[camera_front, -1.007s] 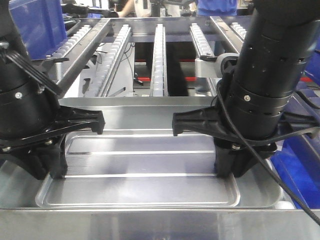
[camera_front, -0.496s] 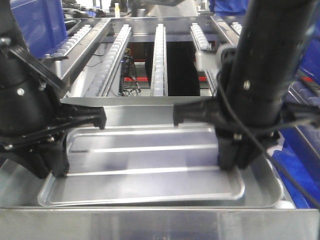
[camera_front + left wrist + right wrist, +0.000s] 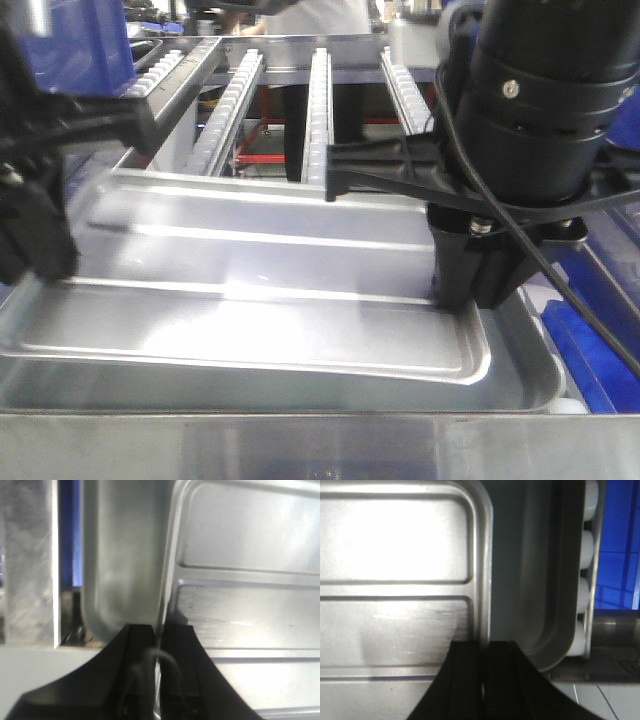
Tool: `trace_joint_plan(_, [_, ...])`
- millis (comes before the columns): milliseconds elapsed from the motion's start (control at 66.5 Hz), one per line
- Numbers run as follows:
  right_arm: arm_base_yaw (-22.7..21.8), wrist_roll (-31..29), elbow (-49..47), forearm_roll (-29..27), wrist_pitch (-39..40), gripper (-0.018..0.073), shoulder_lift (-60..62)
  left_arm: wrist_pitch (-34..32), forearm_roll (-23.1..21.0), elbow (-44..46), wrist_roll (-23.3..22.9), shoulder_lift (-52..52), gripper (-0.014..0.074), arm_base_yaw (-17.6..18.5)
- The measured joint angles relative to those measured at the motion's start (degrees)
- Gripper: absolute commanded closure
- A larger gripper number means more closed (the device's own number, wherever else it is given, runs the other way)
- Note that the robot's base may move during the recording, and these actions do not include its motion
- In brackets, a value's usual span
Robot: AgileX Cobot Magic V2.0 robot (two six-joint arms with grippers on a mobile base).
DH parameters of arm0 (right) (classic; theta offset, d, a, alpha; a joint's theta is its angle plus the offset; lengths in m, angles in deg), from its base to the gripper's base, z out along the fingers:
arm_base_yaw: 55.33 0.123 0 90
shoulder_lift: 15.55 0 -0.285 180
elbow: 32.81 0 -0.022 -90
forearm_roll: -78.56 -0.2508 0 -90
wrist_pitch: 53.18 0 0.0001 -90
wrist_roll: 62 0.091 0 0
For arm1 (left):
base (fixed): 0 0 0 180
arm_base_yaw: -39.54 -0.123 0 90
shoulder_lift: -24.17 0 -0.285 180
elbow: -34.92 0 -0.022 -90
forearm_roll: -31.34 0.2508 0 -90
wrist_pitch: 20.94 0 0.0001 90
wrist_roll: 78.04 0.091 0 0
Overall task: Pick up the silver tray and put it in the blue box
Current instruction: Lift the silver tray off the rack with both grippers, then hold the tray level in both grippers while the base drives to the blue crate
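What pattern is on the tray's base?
Plain shiny silver tray with two long parallel ribs; front-facing view shows it best.

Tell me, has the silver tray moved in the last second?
Yes. The silver tray has risen out of the deeper pan, and its far edge now overlaps the roller rails behind.
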State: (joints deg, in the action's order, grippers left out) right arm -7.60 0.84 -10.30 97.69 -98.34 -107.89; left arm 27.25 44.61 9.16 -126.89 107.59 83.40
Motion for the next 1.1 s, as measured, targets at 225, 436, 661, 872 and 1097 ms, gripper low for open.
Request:
trace_joint_plan(225, [6.03,5.33,3.72,2.00,-3.29,0.0506,5.52,2.49,2.58,-3.35,-7.69,-3.96,0.0610,7.41])
trace_joint_plan(436, [7.67,5.68,8.19,1.41,-3.38,0.0506,11.44,3.48,4.87,-6.29,-17.05,-5.78,0.0610,15.38])
trace_joint_plan(661, [7.66,6.04,10.45,1.15,-3.32,0.0506,15.09,3.58,6.06,-6.48,-20.99,-5.78,0.0610,19.03])
trace_joint_plan(872, [7.66,6.14,10.47,1.06,-2.88,0.0506,15.09,3.58,6.19,-6.48,-21.20,-5.82,0.0611,19.13])
trace_joint_plan(1097, [7.66,6.14,10.47,1.06,-2.84,0.0506,15.09,3.60,6.79,-6.48,-21.20,-5.82,0.0611,19.13])
